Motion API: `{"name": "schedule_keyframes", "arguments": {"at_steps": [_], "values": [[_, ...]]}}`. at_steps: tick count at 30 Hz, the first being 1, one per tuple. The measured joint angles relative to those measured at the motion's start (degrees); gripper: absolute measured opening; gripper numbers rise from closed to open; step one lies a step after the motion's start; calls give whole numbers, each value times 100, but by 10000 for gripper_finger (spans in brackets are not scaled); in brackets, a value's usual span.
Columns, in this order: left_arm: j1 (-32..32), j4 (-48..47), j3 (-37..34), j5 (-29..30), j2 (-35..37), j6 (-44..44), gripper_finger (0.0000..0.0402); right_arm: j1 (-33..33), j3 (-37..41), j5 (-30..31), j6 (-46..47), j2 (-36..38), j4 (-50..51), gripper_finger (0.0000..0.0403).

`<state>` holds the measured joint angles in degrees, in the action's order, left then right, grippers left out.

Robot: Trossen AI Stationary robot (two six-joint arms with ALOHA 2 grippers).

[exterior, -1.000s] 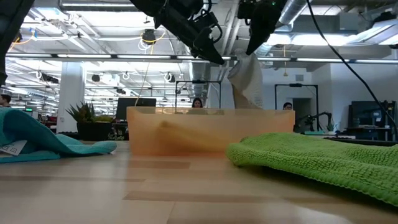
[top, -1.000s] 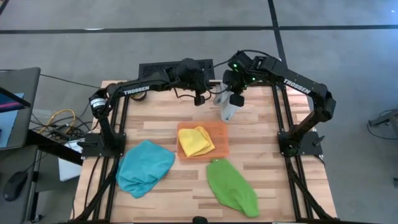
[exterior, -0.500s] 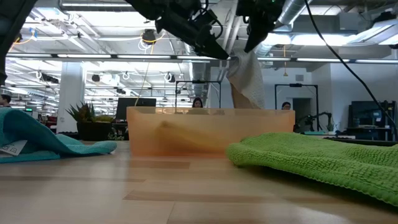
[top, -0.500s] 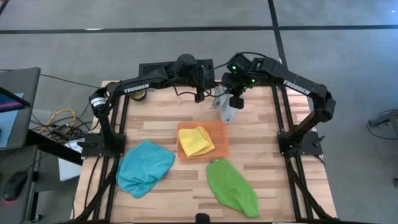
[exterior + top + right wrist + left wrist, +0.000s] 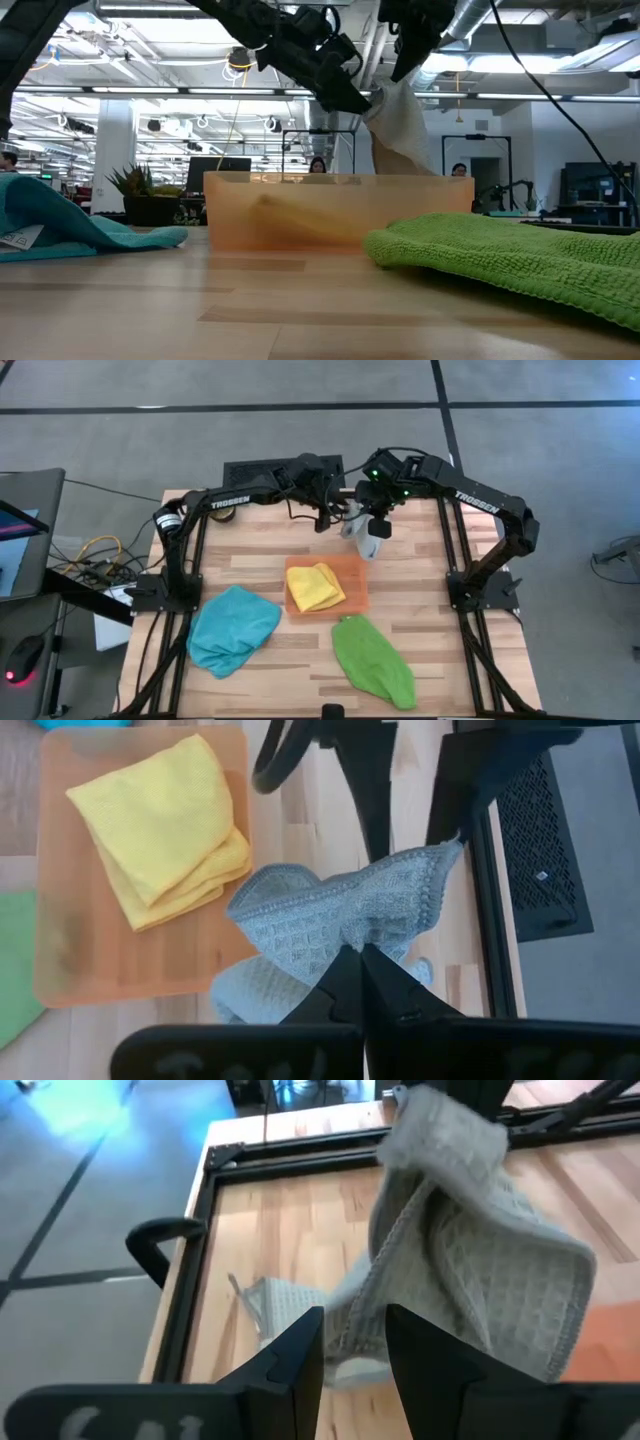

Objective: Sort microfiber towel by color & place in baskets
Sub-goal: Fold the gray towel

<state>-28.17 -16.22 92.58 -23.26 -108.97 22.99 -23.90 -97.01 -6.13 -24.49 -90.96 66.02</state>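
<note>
A grey waffle towel [image 5: 330, 915] hangs behind the orange tray [image 5: 355, 565], held by my shut right gripper [image 5: 355, 955]. My left gripper [image 5: 355, 1320] is open and comes at the towel [image 5: 450, 1230] from the table's left. Its fingers stand on either side of a hanging edge [image 5: 352, 1335]. A folded yellow towel [image 5: 314, 587] lies in the tray. A teal towel [image 5: 232, 628] and a green towel [image 5: 373, 660] lie on the table nearer the front. My right gripper pinches a bunched fold of the grey towel [image 5: 345, 942] between its two fingers, slanting down from above. The towel [image 5: 400, 130] hangs slack below the fingers, and its lower end [image 5: 275, 1305] seems to rest on the table. Whether my left gripper touches the hanging edge, I cannot tell.
The tray's wall [image 5: 300, 215] hides the grey towel's lower end in the low view. The table's black frame rails [image 5: 190, 1310] run along the left and far edges. Bare wood shows between the tray and the far edge.
My left gripper has gone toward the table's right, up to the hanging grey towel, and has sunk a little. The right gripper and the towel have stayed about where they were.
</note>
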Motion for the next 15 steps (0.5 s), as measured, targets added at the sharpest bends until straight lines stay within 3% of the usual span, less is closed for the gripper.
{"name": "schedule_keyframes", "arguments": {"at_steps": [6,12,15], "values": [[-8,-78,1,-144,4,120,92,0,0,2,2,0,5,8],[-48,-156,2,-150,4,10,13,-2,0,4,4,0,22,8],[-59,-174,2,-107,4,3,5,-2,0,19,4,0,21,8]]}}
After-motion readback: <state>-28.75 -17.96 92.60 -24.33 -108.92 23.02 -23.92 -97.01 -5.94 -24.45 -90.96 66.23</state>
